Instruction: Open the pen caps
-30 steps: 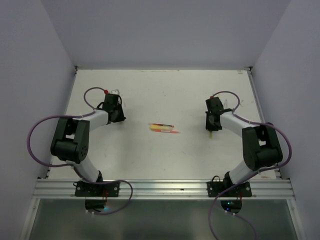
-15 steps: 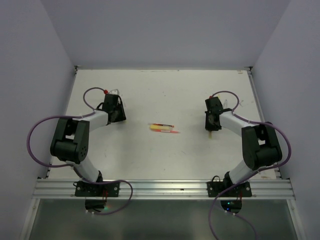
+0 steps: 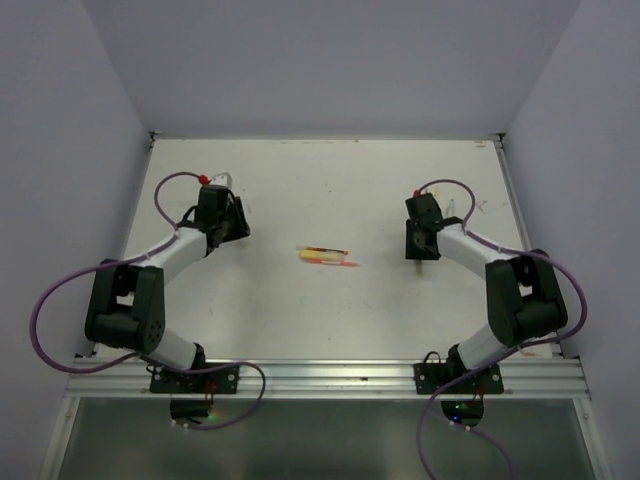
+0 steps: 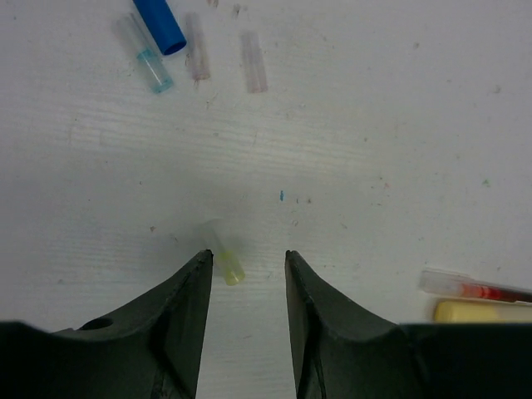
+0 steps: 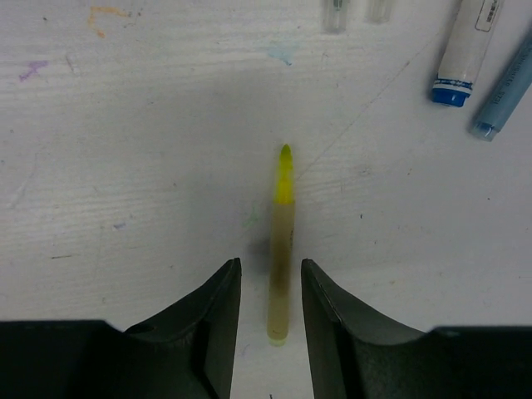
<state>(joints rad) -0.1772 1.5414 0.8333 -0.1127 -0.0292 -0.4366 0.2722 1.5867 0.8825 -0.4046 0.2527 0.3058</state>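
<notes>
**Both grippers parted, cap at left, uncapped pen at right**

In the left wrist view the left gripper (image 4: 248, 254) is seen with its jaws moderately apart and nothing clamped. A pale yellow cap (image 4: 224, 259) lies on the table (image 4: 374, 125) just ahead of the gap, close to the left-hand fingertip; contact cannot be told. Farther off, a blue cap (image 4: 160, 23), a clear cap with a light blue end (image 4: 150, 65) and two translucent caps (image 4: 197, 56) (image 4: 253, 72) are grouped together. At the right edge a red pen (image 4: 474, 288) and a yellow pen (image 4: 484, 312) are partly cut off.

In the right wrist view the right gripper (image 5: 270, 263) is held narrowly open. A yellow-green pen (image 5: 283, 208) lies flat between the jaws, its bare yellow tip pointing away, with slim gaps seen on both sides. A blue-and-white pen (image 5: 465, 50) and a light blue pen (image 5: 503, 91) lie close together at upper right.

From above, both grippers are low over the table, left and right of the pens at the centre (image 3: 328, 257).
</notes>
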